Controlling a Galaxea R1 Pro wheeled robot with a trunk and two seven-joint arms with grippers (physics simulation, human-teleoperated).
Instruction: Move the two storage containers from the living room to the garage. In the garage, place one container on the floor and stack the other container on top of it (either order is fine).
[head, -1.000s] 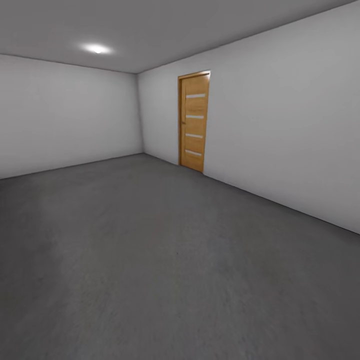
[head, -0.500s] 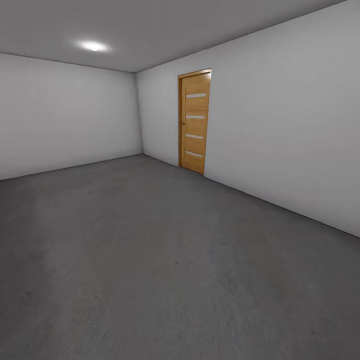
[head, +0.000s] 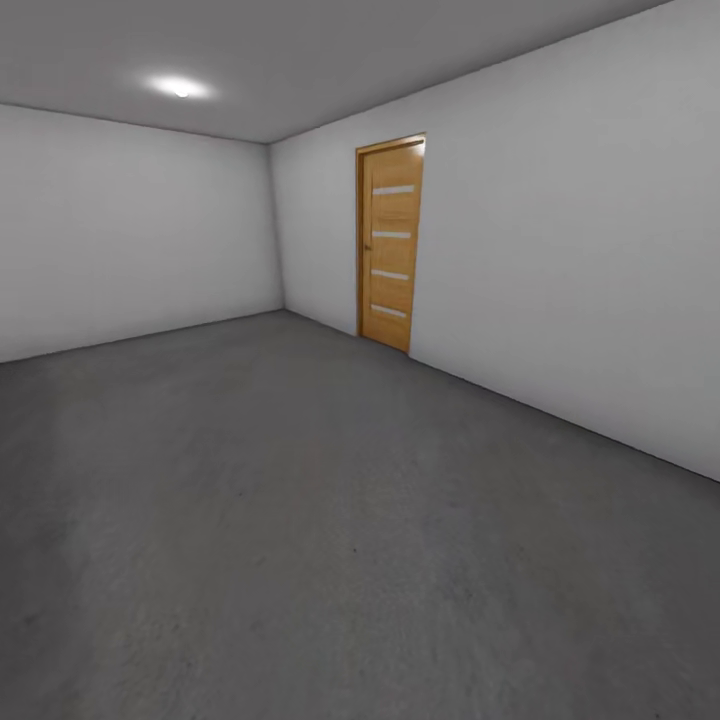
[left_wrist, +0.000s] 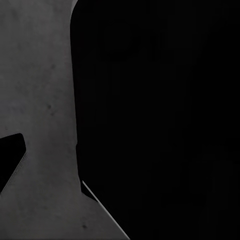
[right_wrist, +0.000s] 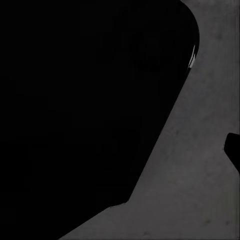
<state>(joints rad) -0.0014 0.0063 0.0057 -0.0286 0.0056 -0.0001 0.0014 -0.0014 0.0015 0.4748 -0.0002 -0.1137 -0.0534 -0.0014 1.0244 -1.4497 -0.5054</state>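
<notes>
I am in the garage, a bare room with pale grey walls (head: 130, 230) and a dark grey concrete floor (head: 300, 520). The two storage containers and the living room are out of view. In the left wrist view one dark fingertip (left_wrist: 10, 160) stands at the picture's edge over the floor (left_wrist: 45, 100), with nothing beside it. In the right wrist view a dark fingertip (right_wrist: 232, 150) likewise sits at the edge above bare floor (right_wrist: 200, 175). The other finger of each gripper is lost against my black body (left_wrist: 160, 120).
A wooden plank door (head: 391, 243) stands shut in the right-hand wall (head: 580, 260), near the far corner. A ceiling light (head: 180, 88) glows at the upper left. Open concrete stretches from me to both walls.
The whole head picture has shifted slightly: the door and right wall look a little larger and the light has slid left, so the camera has moved. Nothing in the room has moved.
</notes>
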